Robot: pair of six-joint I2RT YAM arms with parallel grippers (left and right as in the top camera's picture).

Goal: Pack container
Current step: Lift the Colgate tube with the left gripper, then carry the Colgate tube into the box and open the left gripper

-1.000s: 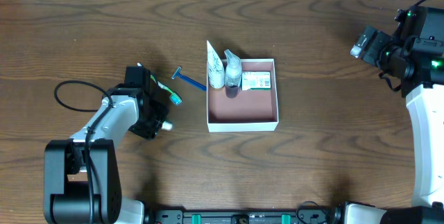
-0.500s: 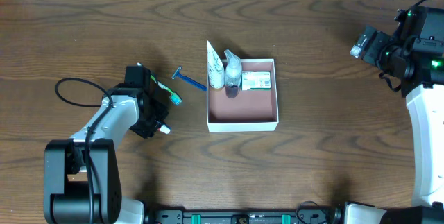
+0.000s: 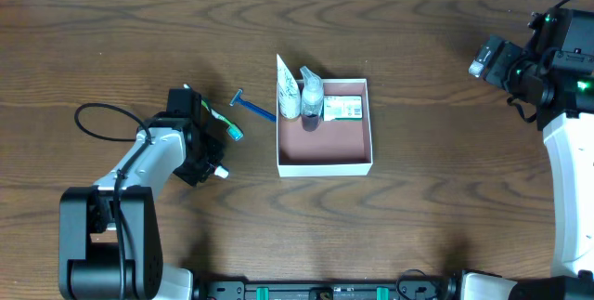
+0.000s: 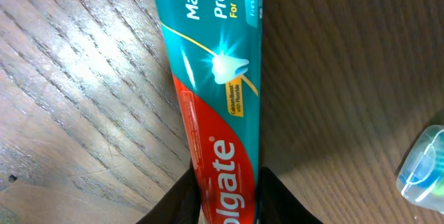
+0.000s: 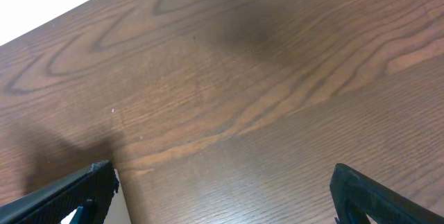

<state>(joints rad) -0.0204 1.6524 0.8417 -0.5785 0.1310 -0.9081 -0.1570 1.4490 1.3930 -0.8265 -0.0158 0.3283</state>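
Toothpaste, a teal-and-red plastic tube (image 4: 215,78), lies on the brown wooden bench (image 3: 445,49), and I see my left claw (image 4: 227,207) pinching its sides. My right claw (image 5: 222,196) gapes empty at the far right. The shallow white cardboard container (image 3: 325,166), pink inside, sits mid-bench, right of the tube.

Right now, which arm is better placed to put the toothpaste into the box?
Left. The left gripper has a finger on each side of the Colgate toothpaste tube, which lies just left of the container. The right gripper hangs open over bare table, far to the right.
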